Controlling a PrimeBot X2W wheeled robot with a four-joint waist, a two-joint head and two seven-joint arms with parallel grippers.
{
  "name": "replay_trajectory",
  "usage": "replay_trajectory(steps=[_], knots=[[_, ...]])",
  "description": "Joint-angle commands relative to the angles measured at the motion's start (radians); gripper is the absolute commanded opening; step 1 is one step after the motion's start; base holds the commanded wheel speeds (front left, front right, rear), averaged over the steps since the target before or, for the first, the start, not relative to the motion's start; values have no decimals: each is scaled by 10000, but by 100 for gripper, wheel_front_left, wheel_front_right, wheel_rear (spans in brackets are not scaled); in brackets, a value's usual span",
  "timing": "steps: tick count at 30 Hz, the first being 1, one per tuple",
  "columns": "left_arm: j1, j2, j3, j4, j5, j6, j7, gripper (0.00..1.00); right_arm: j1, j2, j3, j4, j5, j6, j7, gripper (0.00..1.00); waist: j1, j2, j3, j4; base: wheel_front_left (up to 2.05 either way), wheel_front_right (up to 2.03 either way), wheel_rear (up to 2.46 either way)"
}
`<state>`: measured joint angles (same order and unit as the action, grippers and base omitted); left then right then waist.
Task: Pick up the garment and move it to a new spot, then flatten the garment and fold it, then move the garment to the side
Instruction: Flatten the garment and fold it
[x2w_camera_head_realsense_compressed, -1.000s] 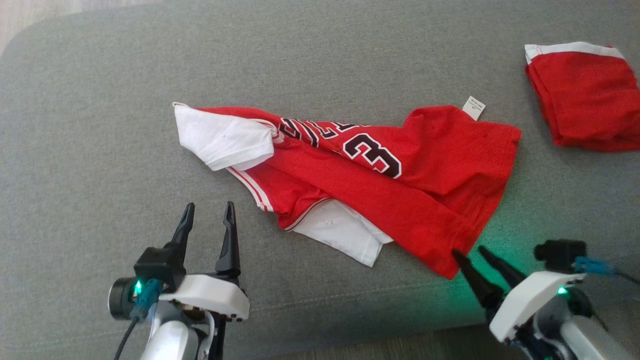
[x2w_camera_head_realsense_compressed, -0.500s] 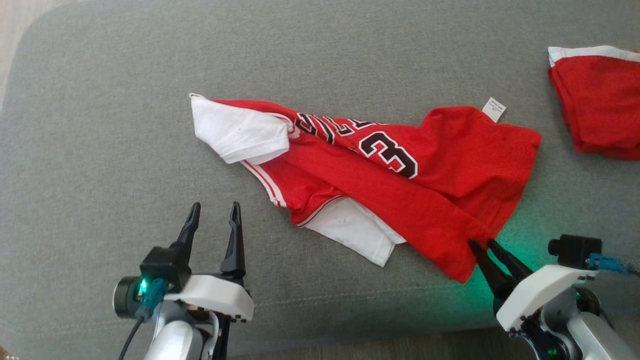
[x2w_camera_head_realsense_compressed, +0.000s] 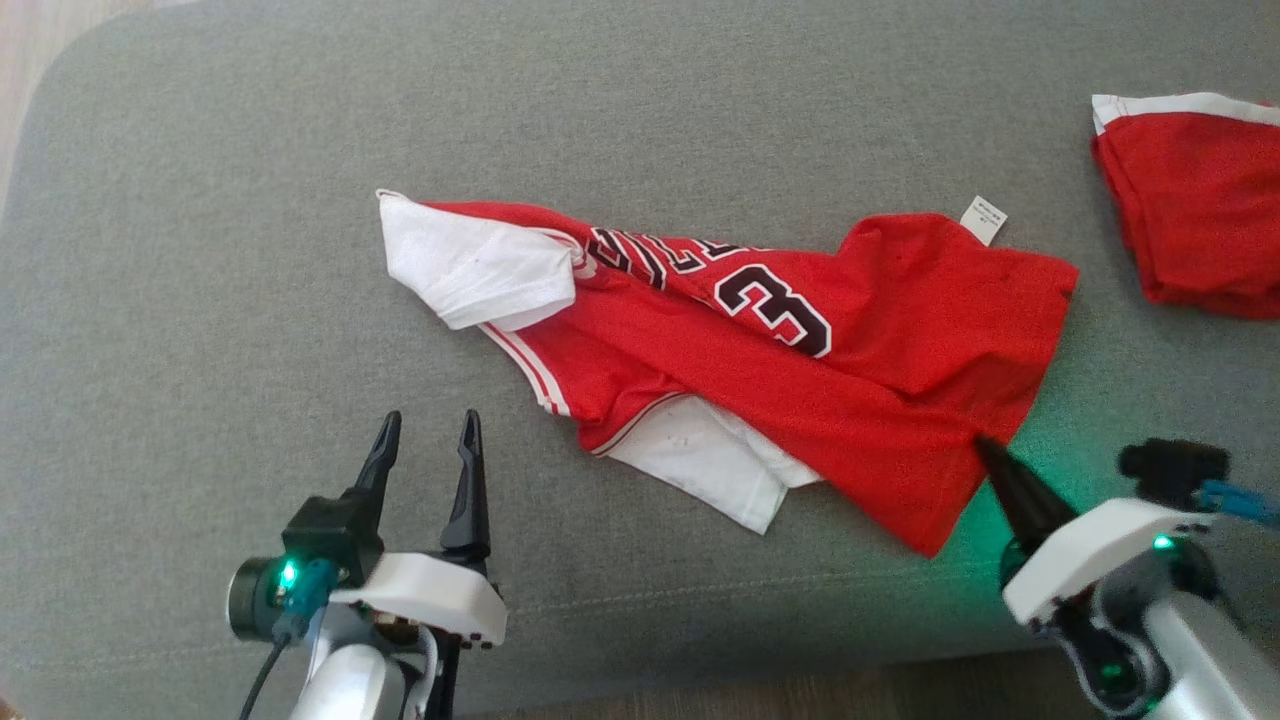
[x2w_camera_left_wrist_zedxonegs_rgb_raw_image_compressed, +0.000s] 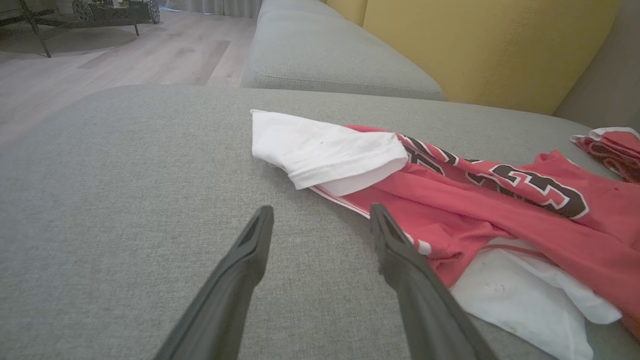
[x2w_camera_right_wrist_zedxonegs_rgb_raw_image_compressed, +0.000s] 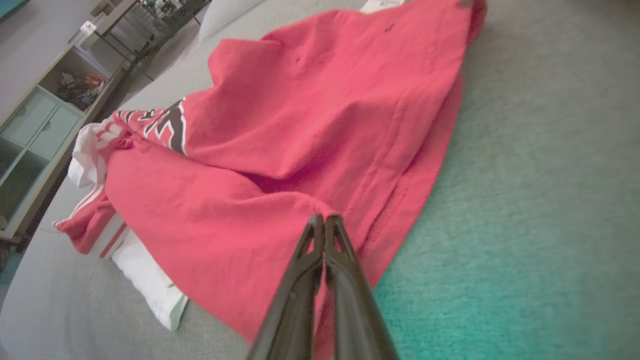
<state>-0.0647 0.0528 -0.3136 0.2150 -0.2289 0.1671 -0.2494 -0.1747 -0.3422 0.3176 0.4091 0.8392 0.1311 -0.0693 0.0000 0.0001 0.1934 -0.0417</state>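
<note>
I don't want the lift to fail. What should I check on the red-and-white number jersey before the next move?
1. Right gripper shut on the red jersey with white sleeves, at its hem: ok.
2. Left gripper open, holding nothing: ok.
3. Jersey lying flat: not ok, bunched.
4. Folded red garment with white band apart from jersey: ok.
5. Layers pinched: cannot tell.

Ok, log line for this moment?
stage: pick-up | right hand: shut on jersey edge | left hand: open, off the jersey | jersey: crumpled on cushion
</note>
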Motion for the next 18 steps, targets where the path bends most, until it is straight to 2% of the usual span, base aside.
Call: replay_trajectory(steps=[1,6,11,14,18], knots=[[-329,-26,254,-295,18,32,-124,100,-147,-307,-90,-299,-108,-4,-223,0,0,-1,7,-10,0,0,0],[-644,-25,275,15,151,-51,-124,100,-37,-663,-698,-650,-379,-4,-564,0,0,-1,123,-83,0,0,0],[-1753,60,192,1799,561,3,-124,100,0,-602,-871,-1039,-552,-4,-380,0,0,-1,337,-249,0,0,0],[-2591,151,73,2707,1036,218,-124,100,-58,-422,-866,-1218,-629,-4,-316,0,0,-1,530,-367,0,0,0],[-3591,145,-129,3693,1344,201,-124,100,-181,-300,-848,-1362,-691,-4,-281,0,0,-1,859,-502,0,0,0]])
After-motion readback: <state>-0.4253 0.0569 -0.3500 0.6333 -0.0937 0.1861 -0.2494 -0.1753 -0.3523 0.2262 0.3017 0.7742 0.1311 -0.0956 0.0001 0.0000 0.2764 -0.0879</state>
